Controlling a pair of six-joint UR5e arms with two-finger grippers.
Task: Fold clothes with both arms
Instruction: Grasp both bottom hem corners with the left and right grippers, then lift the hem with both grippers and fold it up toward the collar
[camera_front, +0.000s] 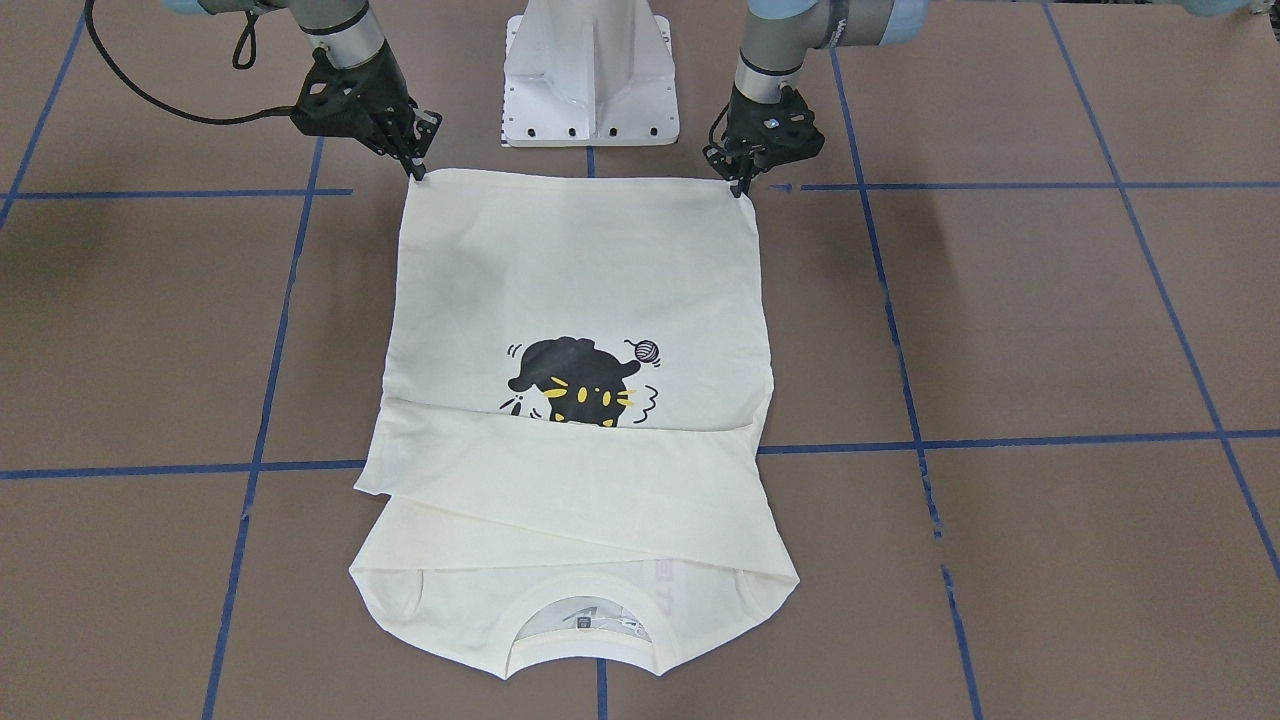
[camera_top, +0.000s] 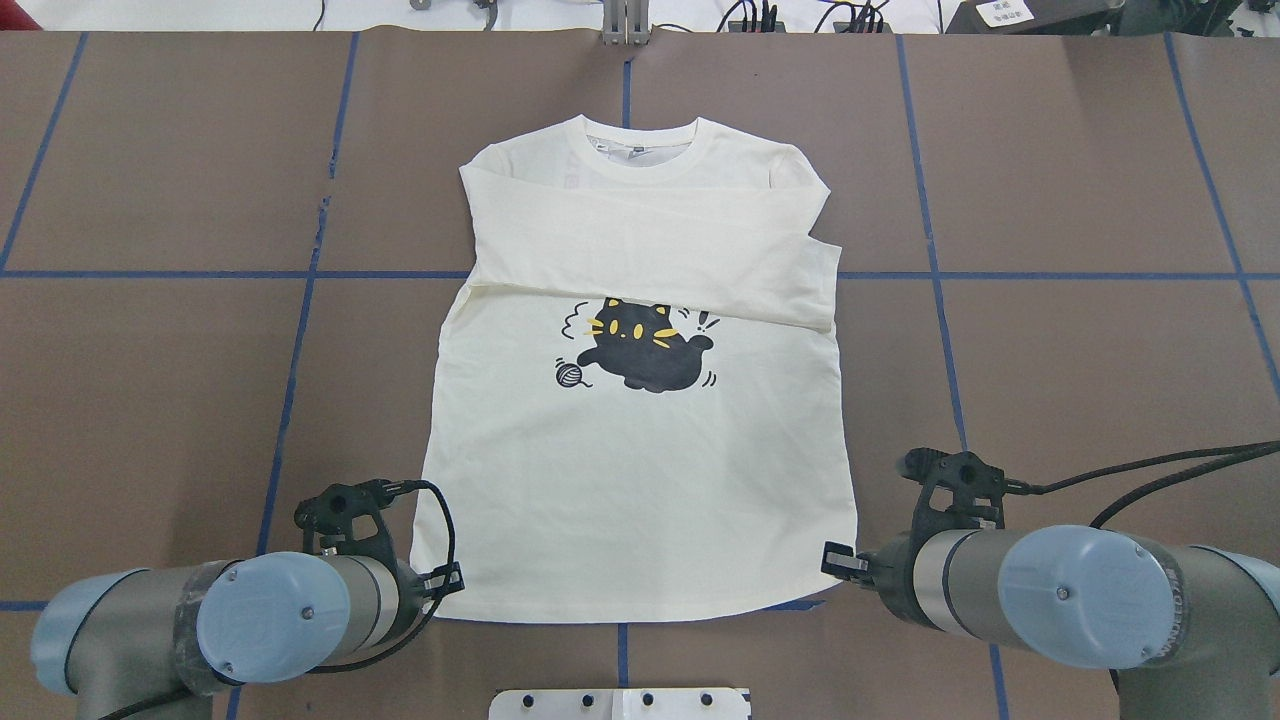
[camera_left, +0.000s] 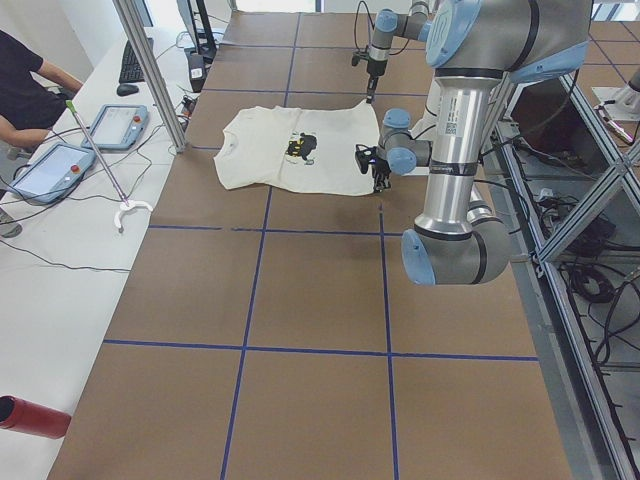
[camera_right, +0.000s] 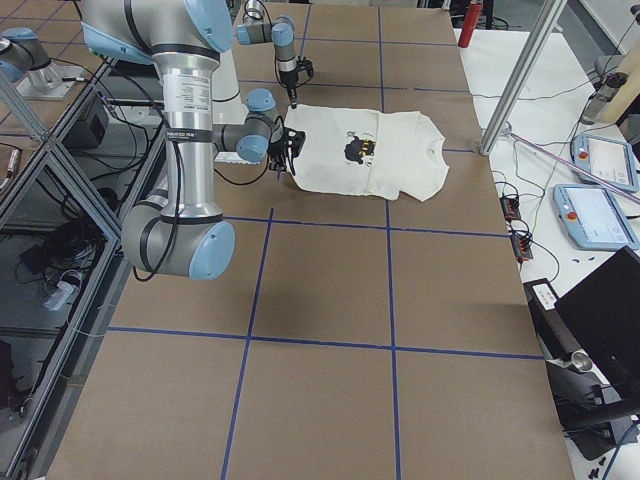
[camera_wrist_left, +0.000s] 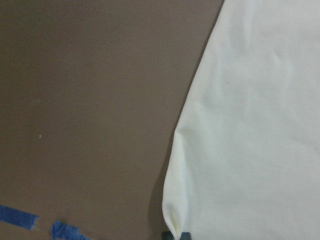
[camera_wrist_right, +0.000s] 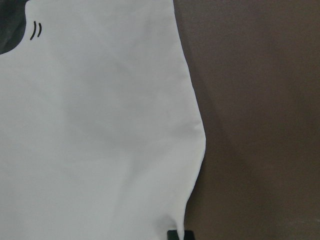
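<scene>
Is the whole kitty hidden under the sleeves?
No, most of the black cat shows on the T-shirt, just below the folded sleeves.

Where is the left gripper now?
In the overhead view, the left gripper is at lower left, pinching the shirt at its near-left hem corner.

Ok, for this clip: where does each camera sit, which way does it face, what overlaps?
Front-facing: across the table, facing the robot; pedestal, left gripper, right gripper.
Overhead: behind the robot, looking down at the shirt; left arm, right arm show.
Exterior left: table end; left arm nearest.
Exterior right: opposite end; right arm nearest.
Left wrist: down on one hem corner; only fingertips show.
Right wrist: the other corner; only fingertips.
Shared: front-facing and overhead both see the cat print.
</scene>
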